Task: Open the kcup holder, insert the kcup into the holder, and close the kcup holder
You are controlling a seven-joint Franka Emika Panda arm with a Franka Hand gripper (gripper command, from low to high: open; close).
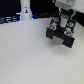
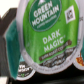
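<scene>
One gripper hung directly above the kcup holder, closed on the kcup; in the wrist view the pod's green Green Mountain "Dark Magic" lid filled most of the picture, with the teal finger pads showing beside it. The pod appeared, in that blurred view, to sit over an open slot rather than seated in one; I judged insertion was under way and closing was not yet done. The risk from here was a pod let go off-centre; it could catch on a slot rim, tip, and block the drawer from sliding shut. The black holder carried other pods with pale lids in neighbouring slots; a white robot arm column stood well apart, toward the exterior view's left, at the pale table's far edge.
</scene>
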